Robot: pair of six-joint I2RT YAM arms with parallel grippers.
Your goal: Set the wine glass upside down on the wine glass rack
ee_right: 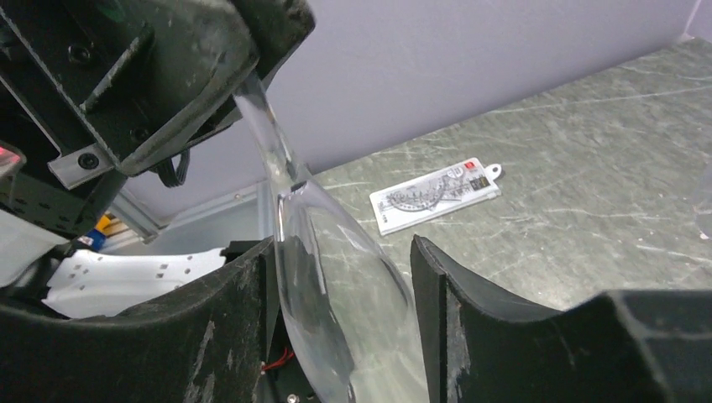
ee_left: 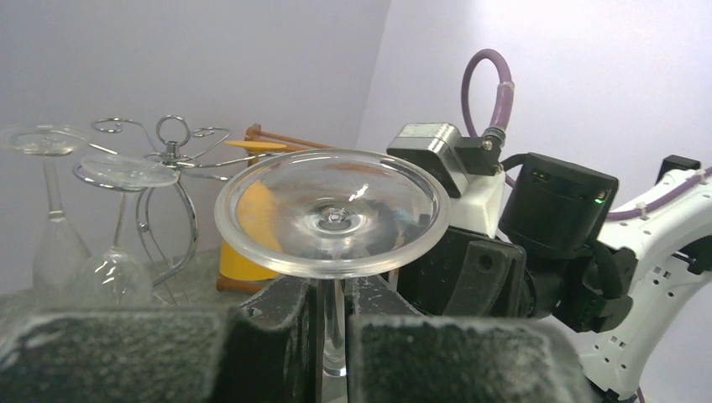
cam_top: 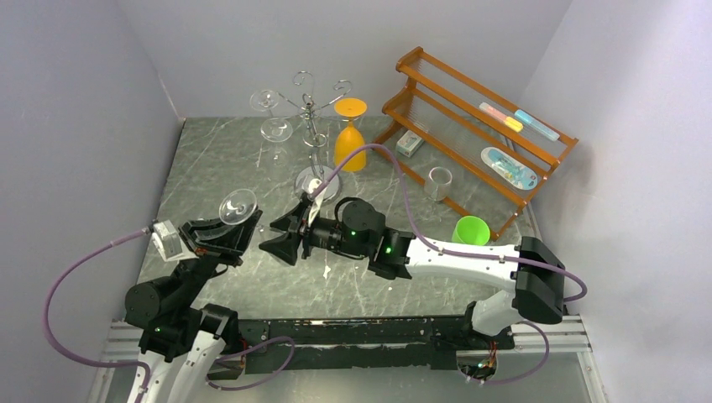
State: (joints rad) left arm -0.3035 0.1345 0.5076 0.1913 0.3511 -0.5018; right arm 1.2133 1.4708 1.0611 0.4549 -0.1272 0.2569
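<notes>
pinching the clear wine glass (ee_left: 332, 210) by its stem, left gripper (ee_left: 333, 348) holds it foot-up; only right wrist view shows right gripper (ee_right: 344, 260) spread around the bowl.

The wine glass (ee_left: 332, 214) is clear, glossy glass, the wine glass rack (cam_top: 311, 117) shiny chrome wire. The shelf (cam_top: 470, 113) is smooth orange-brown wood.

Readable text: none you can make out.
White card (ee_right: 437, 197) on the table (ee_right: 588, 168): protractor scale and red patch, lettering too small.
</notes>
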